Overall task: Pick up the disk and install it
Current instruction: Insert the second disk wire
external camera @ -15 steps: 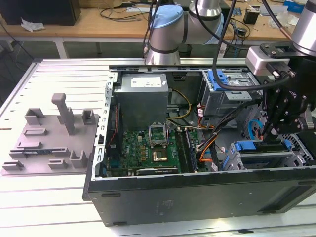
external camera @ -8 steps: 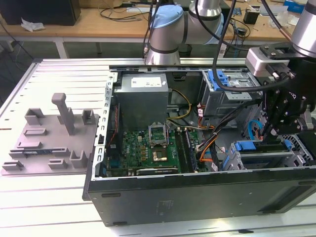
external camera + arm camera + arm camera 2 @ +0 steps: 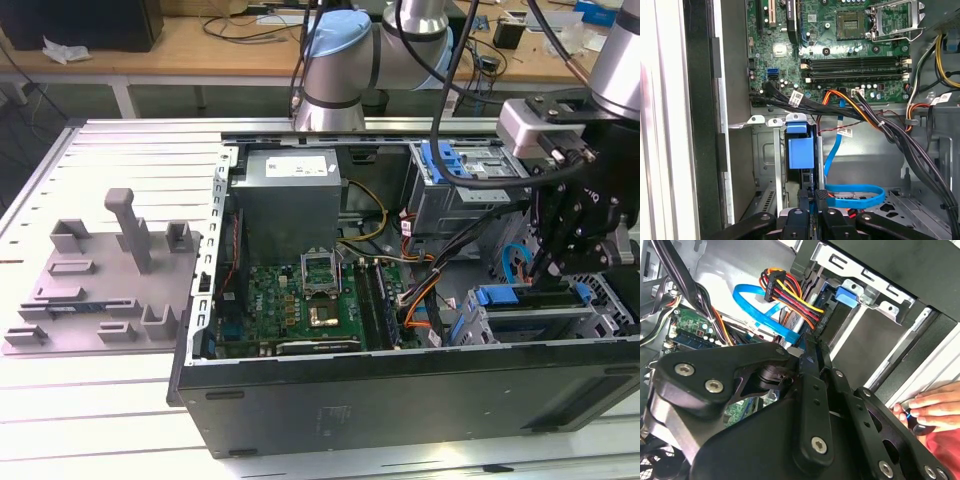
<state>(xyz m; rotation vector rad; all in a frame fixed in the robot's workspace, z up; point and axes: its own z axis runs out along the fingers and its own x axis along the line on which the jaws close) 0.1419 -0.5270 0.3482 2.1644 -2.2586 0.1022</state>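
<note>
The disk [image 3: 540,299] stands on edge in the metal drive cage [image 3: 530,325] at the front corner of the open computer case, on the exterior view's right. A blue plastic rail end [image 3: 801,150] caps the disk's dark edge [image 3: 799,177] in the first wrist view. My gripper [image 3: 543,270] reaches down into the case right above the disk. Its two black fingers [image 3: 803,200] lie close together, with their tips at the disk's edge and the disk held between them. In the second wrist view the gripper [image 3: 810,345] points at the cage slot beside the cable bundle.
A flat blue cable [image 3: 855,195] and a red-yellow-black wire bundle [image 3: 790,292] run close to the fingers. The motherboard [image 3: 300,300] and power supply [image 3: 290,195] fill the case. A grey holder with posts [image 3: 105,280] lies outside on the exterior view's left. A person's hand [image 3: 932,407] rests by the case edge.
</note>
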